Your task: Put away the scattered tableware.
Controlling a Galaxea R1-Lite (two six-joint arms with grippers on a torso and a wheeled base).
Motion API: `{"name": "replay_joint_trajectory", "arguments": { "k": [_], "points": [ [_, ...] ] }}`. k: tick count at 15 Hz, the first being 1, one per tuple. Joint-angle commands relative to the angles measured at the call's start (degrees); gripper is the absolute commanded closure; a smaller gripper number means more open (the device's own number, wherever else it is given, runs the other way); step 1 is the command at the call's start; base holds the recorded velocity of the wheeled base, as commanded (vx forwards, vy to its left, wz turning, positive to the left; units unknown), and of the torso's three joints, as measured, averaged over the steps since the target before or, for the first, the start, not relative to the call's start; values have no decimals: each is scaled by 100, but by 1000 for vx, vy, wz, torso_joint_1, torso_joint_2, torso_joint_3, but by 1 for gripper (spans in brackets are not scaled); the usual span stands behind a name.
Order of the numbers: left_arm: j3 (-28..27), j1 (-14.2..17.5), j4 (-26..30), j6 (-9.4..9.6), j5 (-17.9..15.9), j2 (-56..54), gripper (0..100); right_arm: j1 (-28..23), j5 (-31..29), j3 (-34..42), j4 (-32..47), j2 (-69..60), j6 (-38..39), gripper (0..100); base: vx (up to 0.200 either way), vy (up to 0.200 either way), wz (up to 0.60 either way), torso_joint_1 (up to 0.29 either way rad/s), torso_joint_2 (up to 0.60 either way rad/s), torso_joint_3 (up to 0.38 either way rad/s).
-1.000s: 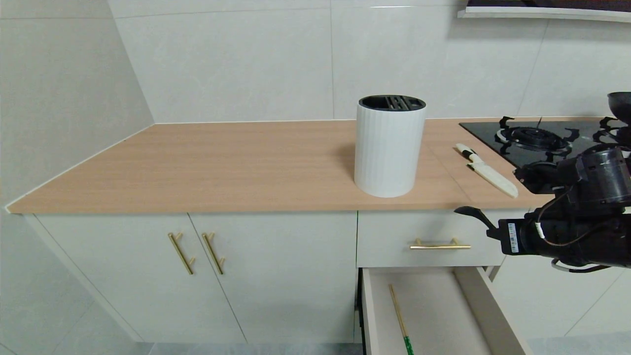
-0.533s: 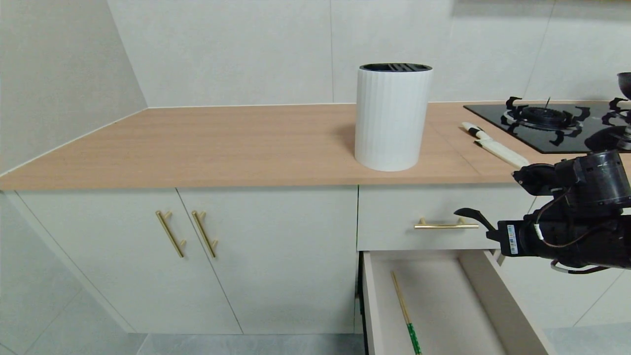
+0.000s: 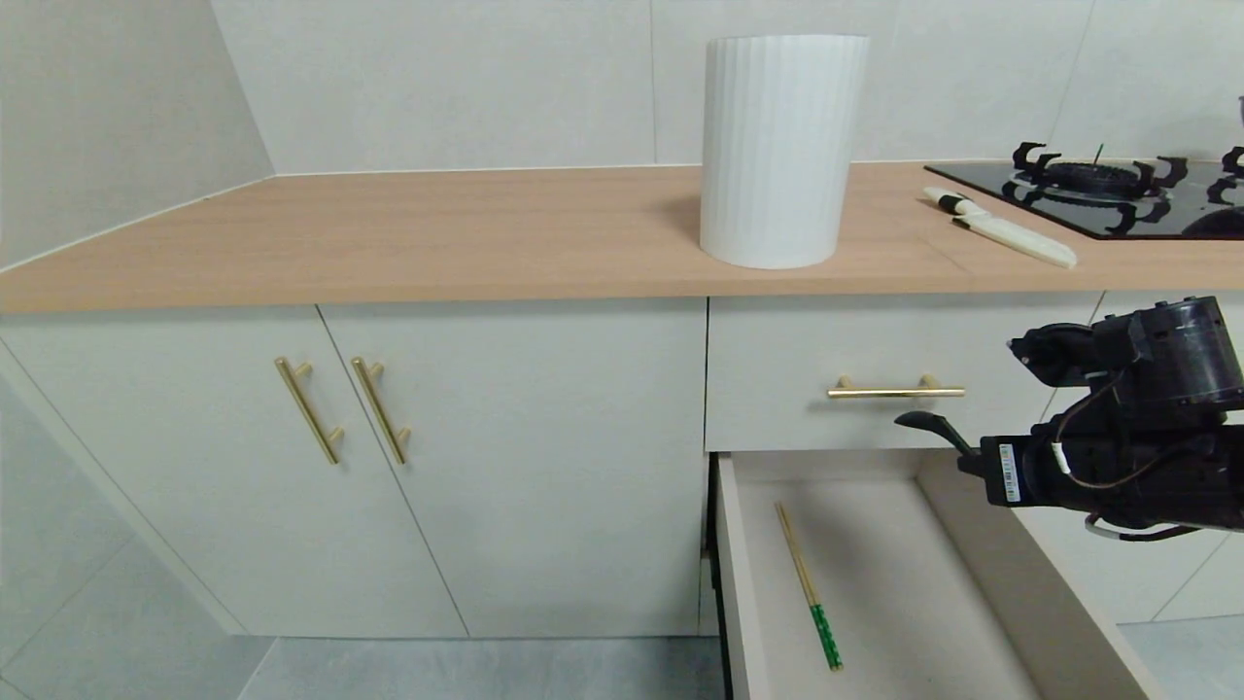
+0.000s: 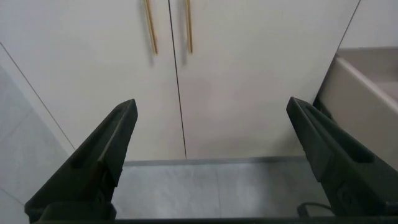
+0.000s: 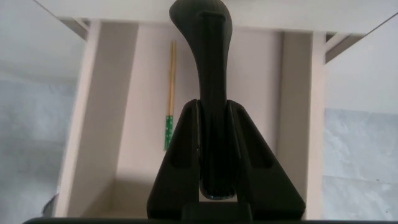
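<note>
**A:** What is the setting?

**B:** A kitchen corner. A wood countertop (image 3: 437, 233) crosses the upper half of the head view, with pale wall tiles (image 3: 466, 87) behind it. White cabinet doors (image 3: 505, 457) stand beneath it, and grey floor (image 3: 389, 671) runs along the bottom.

**A:** And the tableware?

**B:** A white ribbed holder (image 3: 777, 156) stands upper centre, near the counter's front edge. A pale knife (image 3: 1006, 233) lies flat to its right, apart from it, near the black hob (image 3: 1098, 199) at the upper right. A pair of chopsticks (image 3: 809, 583) lies lengthwise in the open drawer (image 3: 991, 564) at the lower right, close to its left wall.

**A:** The grippers?

**B:** The right gripper (image 3: 975, 457) is clamped on a black utensil (image 3: 923, 425) at the right edge. It is above the open drawer and just below the gold handle (image 3: 894, 392) of the shut drawer (image 3: 777, 374). The left gripper (image 4: 211, 162) is spread wide with nothing between its fingers, facing the cabinet doors and floor.

**A:** Any writing?

**B:** A barcode sticker (image 3: 1006, 472) on the right gripper's body; its print is too small to read.
</note>
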Motion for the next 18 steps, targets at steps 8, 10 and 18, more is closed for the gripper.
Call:
{"name": "replay_joint_trajectory", "arguments": {
  "k": [8, 10, 18],
  "points": [
    [0, 0, -1, 0, 0, 7, 0, 11, 3, 7, -10, 124, -2, 100, 0, 0, 0, -15, 67, 50],
    [0, 0, -1, 0, 0, 7, 0, 46, -15, -2, -10, 467, -11, 100, 0, 0, 0, 0, 0, 0],
    [0, 0, -1, 0, 0, 7, 0, 240, -191, 69, -942, 2304, 24, 100, 0, 0, 0, 0, 0, 0]
  ]
}}
